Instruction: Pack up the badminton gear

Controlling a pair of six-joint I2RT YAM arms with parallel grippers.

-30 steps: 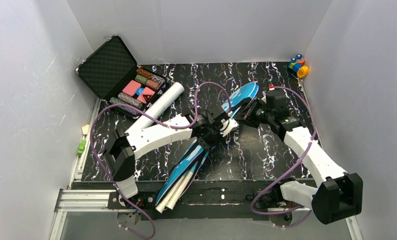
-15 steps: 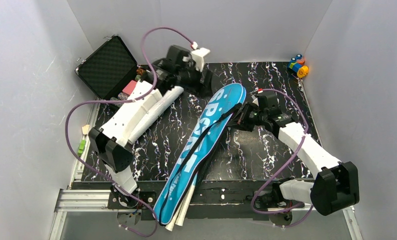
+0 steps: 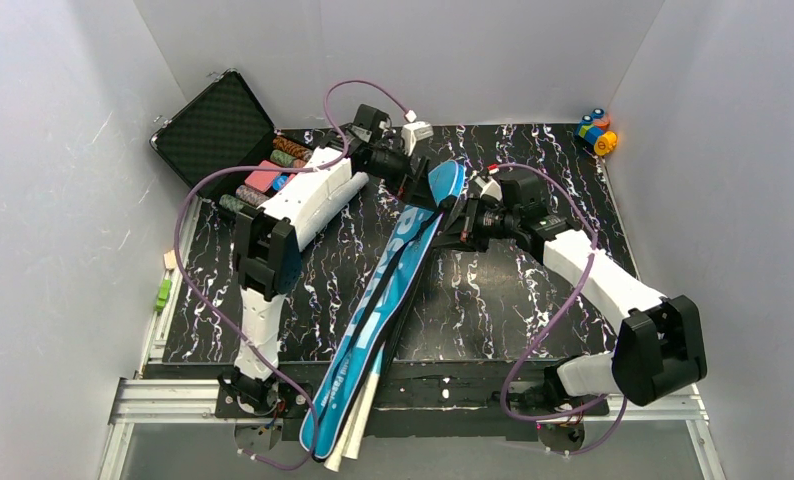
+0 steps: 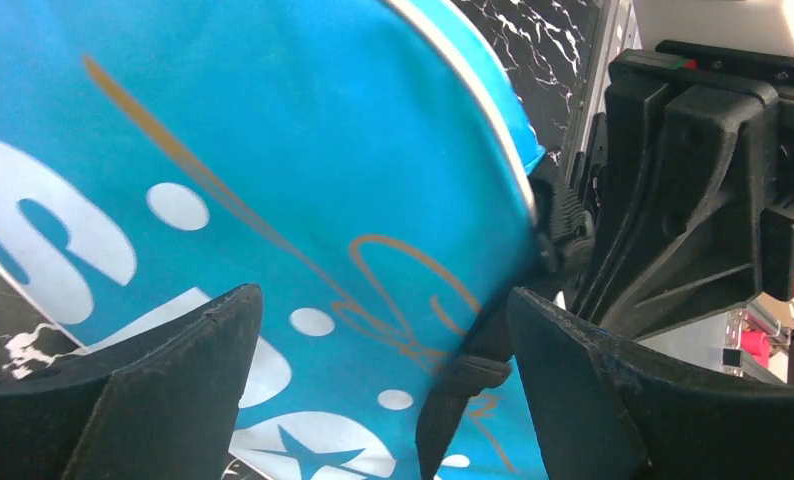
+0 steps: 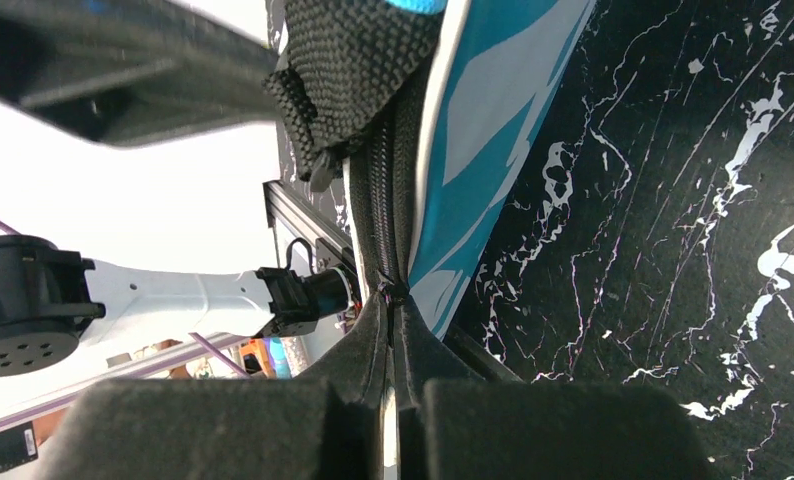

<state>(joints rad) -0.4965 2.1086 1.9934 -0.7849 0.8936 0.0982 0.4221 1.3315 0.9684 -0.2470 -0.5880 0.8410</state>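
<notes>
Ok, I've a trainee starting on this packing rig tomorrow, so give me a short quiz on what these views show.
1. True or false: the left gripper is clamped shut on the blue bag.
2. Where is the orange-and-blue toy? A: far right, by the wall corner. B: at the near left edge. C: on the bag.
3. Fill in: the ___ gripper pinches the bag's zip edge.
Key: 1 false, its fingers stand wide apart over the bag. 2 A. 3 right; the right gripper is shut on the zip seam.
</notes>
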